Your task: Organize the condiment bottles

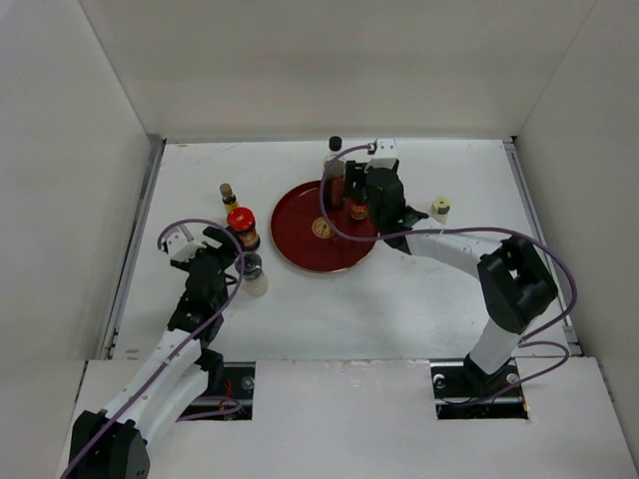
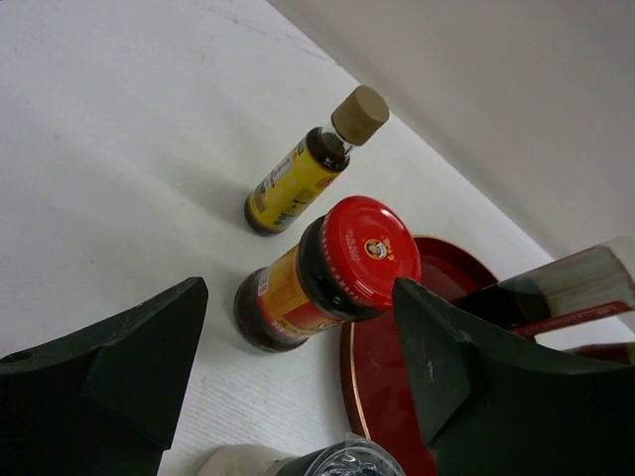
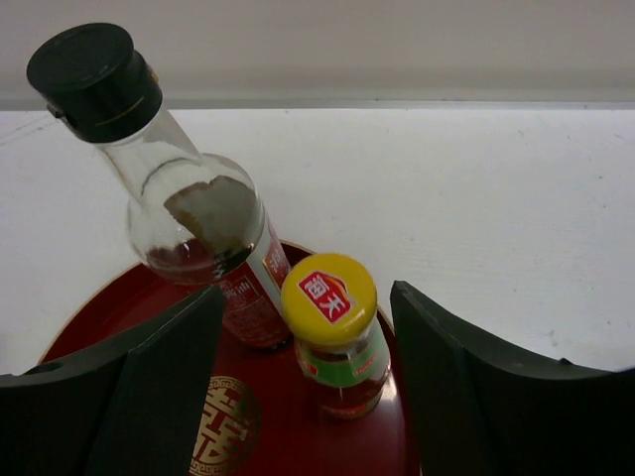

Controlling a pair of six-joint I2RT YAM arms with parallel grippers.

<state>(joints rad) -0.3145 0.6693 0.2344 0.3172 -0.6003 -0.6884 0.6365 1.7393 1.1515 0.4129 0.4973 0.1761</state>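
Note:
The round dark-red tray [image 1: 300, 239] holds the tall clear black-capped bottle [image 1: 334, 172] and a yellow-capped sauce bottle [image 1: 357, 211]. My right gripper [image 1: 359, 198] is open, with one finger on each side of the yellow-capped bottle [image 3: 332, 332] and not touching it; the tall bottle [image 3: 189, 208] stands just left of it. My left gripper [image 1: 236, 251] is open. The red-lidded jar [image 2: 327, 273] stands just ahead of its fingertips and the grey-capped shaker [image 2: 342, 461] lies below. A tan-capped yellow-labelled bottle [image 2: 298, 178] stands beyond. The cream shaker is out of both wrist views.
A cream shaker [image 1: 439, 209] stands on the table right of the tray. The red-lidded jar [image 1: 243, 228] and grey-capped shaker [image 1: 253, 274] stand close to the tray's left rim [image 2: 367, 397]. White walls enclose the table on three sides.

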